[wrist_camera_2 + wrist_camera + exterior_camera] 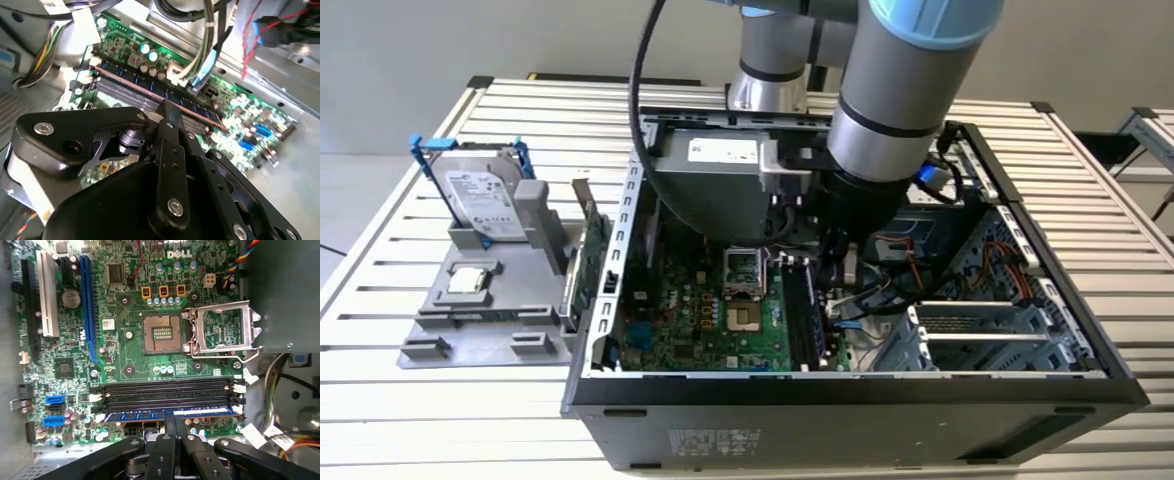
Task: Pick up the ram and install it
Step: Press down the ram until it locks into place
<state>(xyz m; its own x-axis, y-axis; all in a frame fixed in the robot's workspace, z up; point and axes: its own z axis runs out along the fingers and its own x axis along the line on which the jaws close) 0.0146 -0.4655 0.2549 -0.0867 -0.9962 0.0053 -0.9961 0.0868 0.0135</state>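
The ram (pixel 150 415) is a dark-blue stick with a pale label. It sits in the outermost of the memory slots on the green motherboard (pixel 125 350), inside the open computer case (pixel 854 385). My gripper (pixel 175 426) is shut, its two black fingertips pressed together on the middle of the ram's top edge. In the second wrist view the ram (pixel 125 82) runs diagonally past the gripper (pixel 167 111). In the exterior view the arm reaches down into the case, with the gripper (pixel 834 268) over the ram (pixel 801 320).
Black memory slots (pixel 165 390) lie beside the ram. The CPU socket (pixel 160 332) has its metal latch open. Cables (pixel 200 60) hang near the slot's end. Outside the case, a grey holder (pixel 480 300) carries a hard drive (pixel 480 195) and a green card (pixel 594 250).
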